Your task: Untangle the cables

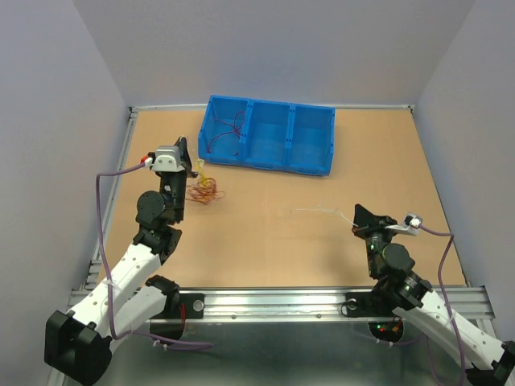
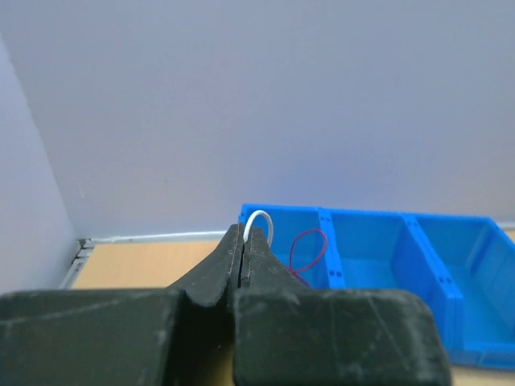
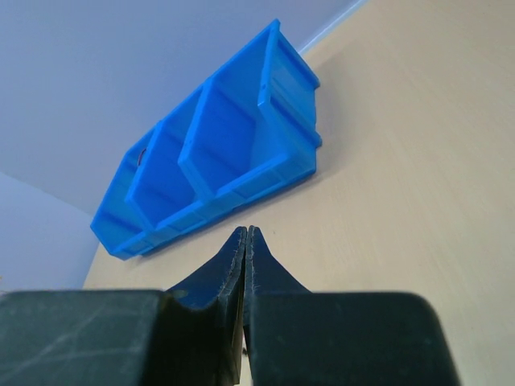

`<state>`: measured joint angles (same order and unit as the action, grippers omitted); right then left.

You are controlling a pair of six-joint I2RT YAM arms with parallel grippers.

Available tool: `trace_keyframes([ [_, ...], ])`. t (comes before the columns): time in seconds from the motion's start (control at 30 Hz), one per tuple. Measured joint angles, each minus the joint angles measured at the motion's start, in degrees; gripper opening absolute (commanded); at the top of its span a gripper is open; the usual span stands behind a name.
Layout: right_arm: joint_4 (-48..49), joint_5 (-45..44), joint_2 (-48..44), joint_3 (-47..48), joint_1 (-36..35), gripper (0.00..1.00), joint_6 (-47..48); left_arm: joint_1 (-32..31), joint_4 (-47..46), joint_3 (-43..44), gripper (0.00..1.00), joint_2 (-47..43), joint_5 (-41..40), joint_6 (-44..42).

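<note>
My left gripper is shut, raised above the table just in front of the blue bin's left end. In the left wrist view a white cable loop sticks out of its closed tips. A clump of red and yellow cables hangs or lies just below it on the table. A thin white cable lies across mid-table and runs to my right gripper, which is shut low over the table; its tips are pressed together. A red cable lies in the bin's left compartment, also in the left wrist view.
The blue three-compartment bin stands at the back centre, also in the right wrist view; its middle and right compartments hold nothing. Grey walls enclose the table on three sides. A metal rail runs along the near edge.
</note>
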<state>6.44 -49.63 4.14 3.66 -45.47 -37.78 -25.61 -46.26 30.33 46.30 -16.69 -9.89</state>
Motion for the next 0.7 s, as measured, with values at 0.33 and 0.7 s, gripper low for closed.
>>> trace_keyframes([
  [0.33,1.77,15.32,0.02,0.00,0.00,0.64,7.45,0.57,-1.60,-1.84,0.00,0.20,21.68,-0.94],
  [0.7,16.11,37.70,14.67,0.00,0.00,0.98,14.67,-1.88,2.56,-1.81,0.00,0.48,47.82,-4.52],
])
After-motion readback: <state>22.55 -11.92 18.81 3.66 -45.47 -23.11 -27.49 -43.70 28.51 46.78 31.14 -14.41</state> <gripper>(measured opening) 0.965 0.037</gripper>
